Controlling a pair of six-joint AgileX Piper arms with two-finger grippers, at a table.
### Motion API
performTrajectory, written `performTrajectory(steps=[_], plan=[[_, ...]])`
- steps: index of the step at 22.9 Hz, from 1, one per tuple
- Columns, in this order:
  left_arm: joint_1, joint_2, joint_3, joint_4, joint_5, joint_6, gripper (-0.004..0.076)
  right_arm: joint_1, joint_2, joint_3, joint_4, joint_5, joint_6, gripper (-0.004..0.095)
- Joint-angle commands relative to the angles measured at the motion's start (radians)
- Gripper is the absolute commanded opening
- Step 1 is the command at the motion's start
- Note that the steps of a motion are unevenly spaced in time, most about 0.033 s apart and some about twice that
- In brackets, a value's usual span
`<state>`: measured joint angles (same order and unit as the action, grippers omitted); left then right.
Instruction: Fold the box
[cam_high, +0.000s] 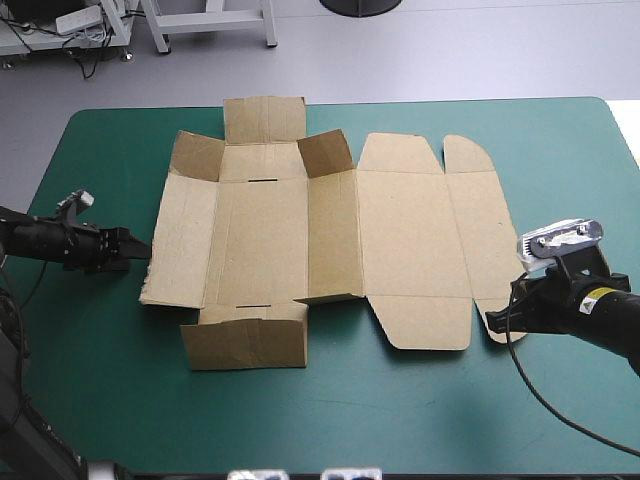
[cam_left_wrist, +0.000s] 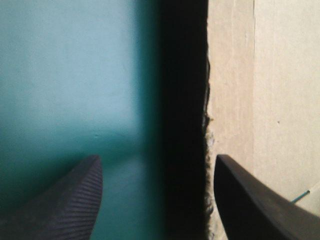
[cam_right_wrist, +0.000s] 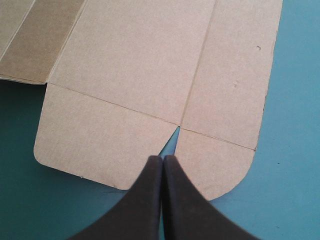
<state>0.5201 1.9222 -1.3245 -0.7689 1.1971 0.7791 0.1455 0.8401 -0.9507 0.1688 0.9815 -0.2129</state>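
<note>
Though unclear overhead, left pincer (cam_left_wrist: 157, 159) agape

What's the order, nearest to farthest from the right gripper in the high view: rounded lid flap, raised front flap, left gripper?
From the right gripper:
1. rounded lid flap, beside it at the box's near right corner.
2. raised front flap, near edge, toward the left.
3. left gripper, past the box's left edge.
</note>
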Motion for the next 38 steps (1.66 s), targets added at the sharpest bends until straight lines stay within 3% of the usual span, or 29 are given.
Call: performTrajectory(steps=[1,11,16,18,20,21,28,34,38], plan=[[-0.049,-0.05,0.023,-0.056,0.109,0.016,0.0464,-0.002,-0.005,-0.034,0.011,-0.058,-0.008,-0.002],[-0.169,-0.047,0.053,-0.075,0.104,0.016,0.0463,-0.002,-0.005,-0.034,0.011,-0.058,-0.008,-0.002],[-0.204,-0.007,0.053,-0.047,-0.001,-0.095,0.0438,-0.002,-0.005,-0.034,0.025,-0.056,-0.008,-0.002],[-0.214,0.02,0.053,-0.046,-0.058,-0.126,0.0345,-0.002,-0.005,-0.034,0.034,-0.054,-0.008,-0.002],[-0.214,0.028,0.053,-0.112,-0.053,-0.073,0.0043,-0.002,-0.005,-0.034,0.034,-0.052,-0.008,-0.002],[-0.214,0.025,0.053,-0.127,-0.038,-0.044,-0.0007,-0.002,-0.005,-0.034,0.034,-0.052,-0.008,-0.002],[-0.219,-0.074,0.037,-0.177,0.107,0.051,-0.0009,-0.002,-0.005,-0.034,0.042,-0.032,-0.008,-0.002],[-0.315,-0.212,-0.081,-0.039,0.107,0.051,-0.0009,-0.002,-0.005,-0.034,0.042,-0.016,-0.019,-0.002],[-0.46,-0.273,-0.264,0.094,0.103,-0.026,-0.0008,-0.002,-0.005,-0.034,0.042,-0.012,-0.026,-0.002]])
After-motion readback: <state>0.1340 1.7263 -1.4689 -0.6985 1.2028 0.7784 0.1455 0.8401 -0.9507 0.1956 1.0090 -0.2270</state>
